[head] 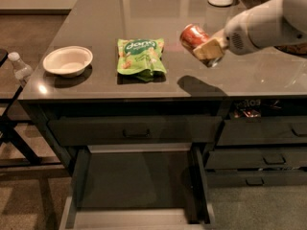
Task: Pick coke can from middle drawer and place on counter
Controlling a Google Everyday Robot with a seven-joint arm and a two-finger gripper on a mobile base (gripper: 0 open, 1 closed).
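Here, the coke can (193, 35) is held tilted above the counter (96, 18), clamped in the gripper (207, 49), near the green snack bag (140, 56). It should be lowered upright onto bare surface before release.

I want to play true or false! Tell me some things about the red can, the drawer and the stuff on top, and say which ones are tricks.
1. The gripper is holding the coke can in the air over the counter. True.
2. The middle drawer is closed. False: it is pulled open, and nothing can be seen inside it.
3. The green snack bag lies between the white bowl and the coke can. True.
4. The white bowl is in the middle drawer. False: it sits on the counter, near the left end.
5. The coke can lies on top of the green snack bag. False: it is to the bag's right, held tilted by the gripper.
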